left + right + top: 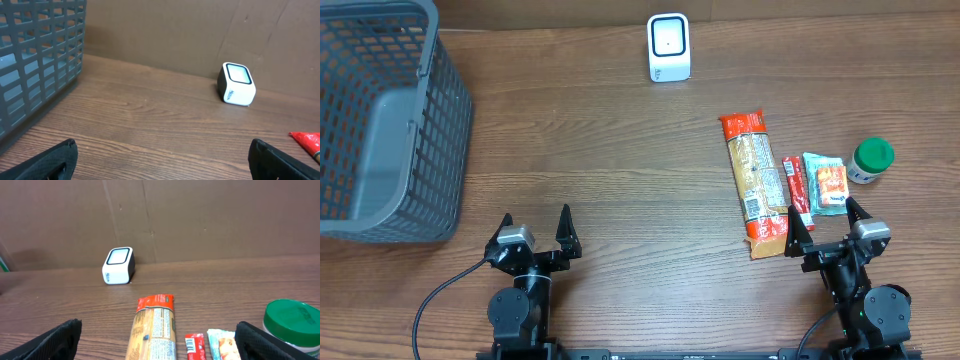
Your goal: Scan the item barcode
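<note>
The left gripper [536,224] is raised with its jaws spread wide and nothing in them, and the scanner [668,47] stands far back near the centre. The long snack packet [755,180] lies flat on the right, beside a thin red stick pack [797,192] and just ahead of the right gripper [820,218], which is also wide open and empty. The packet looks light, crinkly and easy to crush, so I'd pinch it gently across its narrow width.

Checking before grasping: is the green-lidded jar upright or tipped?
Upright: the green-lidded jar shows its round lid facing up in the overhead view.
</note>
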